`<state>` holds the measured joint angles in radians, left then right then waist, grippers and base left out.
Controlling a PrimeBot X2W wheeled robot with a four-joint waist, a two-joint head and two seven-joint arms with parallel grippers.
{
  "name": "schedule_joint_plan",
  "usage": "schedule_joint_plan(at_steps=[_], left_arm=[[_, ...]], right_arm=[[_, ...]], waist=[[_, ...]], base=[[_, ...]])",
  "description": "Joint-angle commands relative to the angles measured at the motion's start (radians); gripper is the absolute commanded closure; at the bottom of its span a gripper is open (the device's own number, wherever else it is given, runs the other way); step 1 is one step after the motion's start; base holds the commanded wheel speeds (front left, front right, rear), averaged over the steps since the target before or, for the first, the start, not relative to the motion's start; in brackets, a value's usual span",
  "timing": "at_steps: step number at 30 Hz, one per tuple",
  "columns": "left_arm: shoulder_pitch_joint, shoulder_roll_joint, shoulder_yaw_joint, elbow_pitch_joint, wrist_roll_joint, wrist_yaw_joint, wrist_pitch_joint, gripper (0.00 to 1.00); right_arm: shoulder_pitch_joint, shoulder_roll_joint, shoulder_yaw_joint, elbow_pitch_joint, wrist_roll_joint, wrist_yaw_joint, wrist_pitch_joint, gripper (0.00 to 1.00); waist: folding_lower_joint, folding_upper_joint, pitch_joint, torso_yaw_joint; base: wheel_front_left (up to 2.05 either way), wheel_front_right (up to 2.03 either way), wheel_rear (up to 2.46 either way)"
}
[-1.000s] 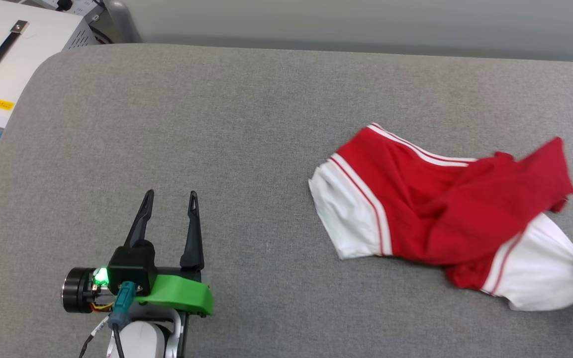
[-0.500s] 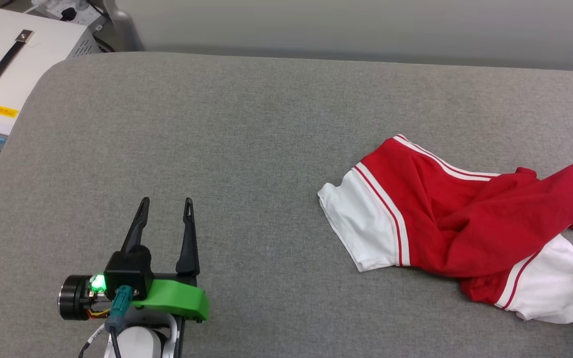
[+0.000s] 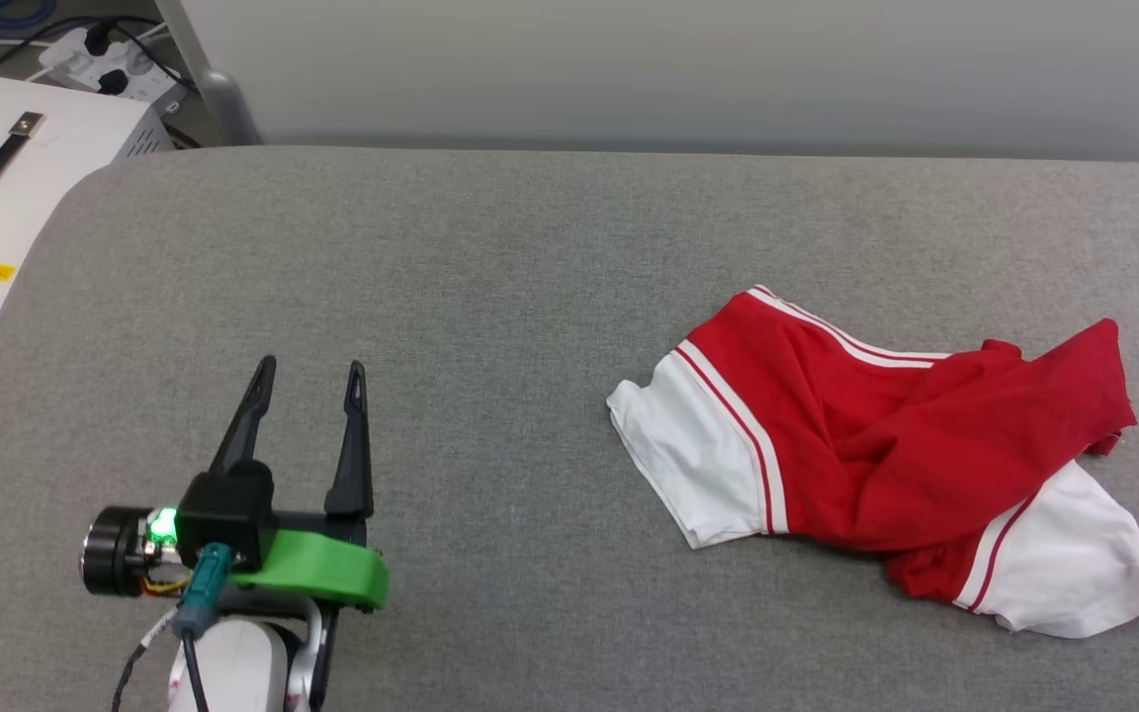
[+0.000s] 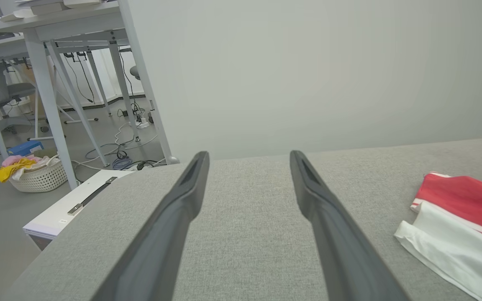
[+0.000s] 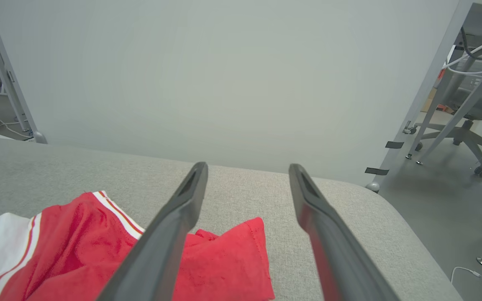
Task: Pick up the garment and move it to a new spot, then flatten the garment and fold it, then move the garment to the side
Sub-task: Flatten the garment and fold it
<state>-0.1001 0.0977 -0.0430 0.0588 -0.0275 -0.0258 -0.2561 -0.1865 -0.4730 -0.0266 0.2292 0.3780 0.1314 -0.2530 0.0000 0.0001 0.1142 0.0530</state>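
Spreading before me, the grey padded table (image 3: 530, 247) carries the garment (image 3: 886, 445), crumpled red and white on its right part. My right gripper (image 5: 248, 166) hangs just beside its red edge, fingers spread, holding nothing. My left gripper (image 3: 311, 364), likewise spread and empty, is well apart.

A: Where is the left gripper (image 3: 312, 364)?
B: In the head view it sits at seven o'clock. Its two dark fingers (image 3: 352, 445) point to twelve and stand wide apart, empty. The pale forearm (image 3: 233, 672) is behind it, toward six.
A: And the right gripper (image 5: 247, 166)?
B: One finger of it stands at three o'clock in the head view, pointing to twelve. In its wrist view the fingers are spread wide too, gripping nothing.
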Motion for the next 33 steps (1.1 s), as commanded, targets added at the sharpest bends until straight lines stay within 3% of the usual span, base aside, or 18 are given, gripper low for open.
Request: schedule_joint_plan(at_steps=[1, 5, 10, 13, 21, 28, 33], left_arm=[[-0.040, 0.013, 0.004, 0.000, -0.004, -0.017, -0.006, 0.00], [-0.118, 0.042, -0.010, 0.036, -0.018, -0.058, -0.006, 0.00], [-0.263, 0.094, -0.075, 0.142, -0.074, -0.098, 0.024, 0.00], [-0.380, 0.147, -0.179, 0.191, -0.146, -0.104, 0.146, 0.00], [-0.664, 0.307, -0.557, 0.192, -0.542, -0.105, 0.610, 0.00], [-0.859, 0.354, -0.813, 0.171, -0.775, -0.105, 0.897, 0.00], [-0.961, 0.351, -0.963, 0.202, -0.850, -0.105, 0.999, 0.00]], right_arm=[[0.035, 0.059, -0.021, -0.069, -0.047, -0.001, -0.008, 0.00], [0.095, 0.191, -0.046, -0.262, -0.155, -0.001, -0.008, 0.00], [0.142, 0.269, -0.013, -0.352, -0.211, -0.001, -0.009, 0.00], [0.151, 0.290, 0.001, -0.374, -0.233, -0.001, -0.009, 0.00], [0.118, 0.312, 0.016, -0.398, -0.265, -0.001, -0.009, 0.00], [0.071, 0.318, 0.041, -0.395, -0.284, -0.001, -0.009, 0.00], [0.031, 0.321, 0.061, -0.391, -0.293, -0.001, -0.009, 0.00]], waist=[[0.0000, -0.0001, 0.004, -0.004], [0.0000, -0.0001, 0.019, -0.014], [0.0000, -0.0001, 0.046, -0.028], [0.0000, -0.0001, 0.070, -0.038], [0.0000, -0.0001, 0.136, -0.073], [0.0000, -0.0001, 0.202, -0.118], [0.0000, -0.0001, 0.249, -0.155]], base=[[0.00, 0.00, 0.00], [0.00, 0.00, 0.00], [0.00, 0.00, 0.00], [0.00, 0.00, 0.00], [0.00, 0.00, 0.00], [0.00, 0.00, 0.00], [0.00, 0.00, 0.00]])
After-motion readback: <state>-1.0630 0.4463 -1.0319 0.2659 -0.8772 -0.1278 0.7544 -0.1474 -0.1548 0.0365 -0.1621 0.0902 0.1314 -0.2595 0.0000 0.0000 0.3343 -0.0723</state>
